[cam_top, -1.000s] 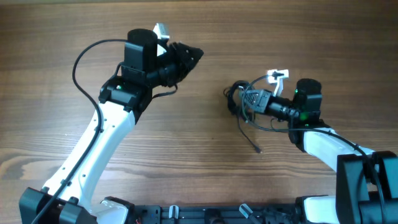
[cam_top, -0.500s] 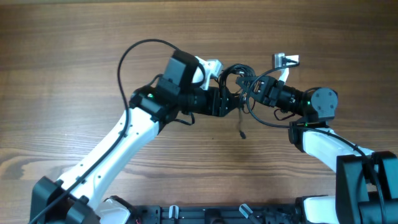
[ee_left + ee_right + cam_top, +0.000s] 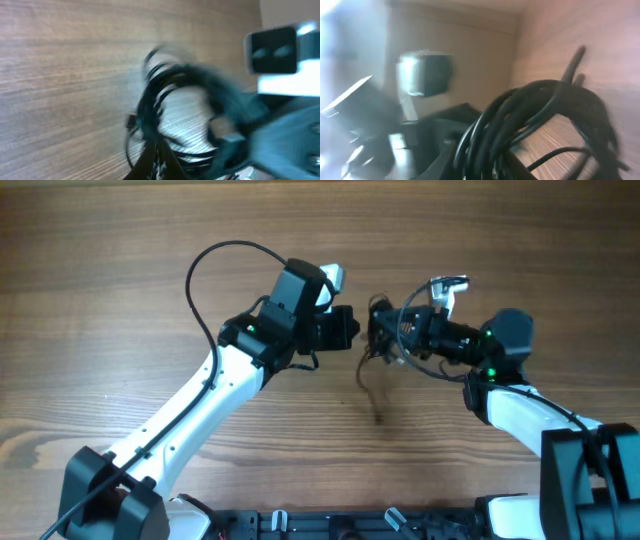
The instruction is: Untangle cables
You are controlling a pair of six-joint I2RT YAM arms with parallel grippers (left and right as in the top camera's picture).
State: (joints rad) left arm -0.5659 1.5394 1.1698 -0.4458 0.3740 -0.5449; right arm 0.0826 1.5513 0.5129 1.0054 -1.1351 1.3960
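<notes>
The cables (image 3: 364,373) are a tangle of thin black cords above the wood table between the two grippers, with one loose strand hanging toward the table. My left gripper (image 3: 354,330) comes in from the left. In the left wrist view, which is blurred, its fingers meet at the lower edge of the coiled cables (image 3: 150,102), but the left gripper (image 3: 158,150) is shut on nothing. My right gripper (image 3: 388,336) comes in from the right. The right wrist view shows the thick bundle of cables (image 3: 540,105) running between its fingers, and the right gripper (image 3: 485,167) is part open around it.
The bare wooden table (image 3: 100,280) stretches to the left and to the far side. The left arm's own thick wiring (image 3: 200,275) loops up over its forearm. The arm bases and a black rail (image 3: 330,525) line the near edge.
The left arm swung in from the upper left to the bundle, closed and drew back slightly left. The right gripper lifted the bundle up and leftward, and the hanging strand swung left.
</notes>
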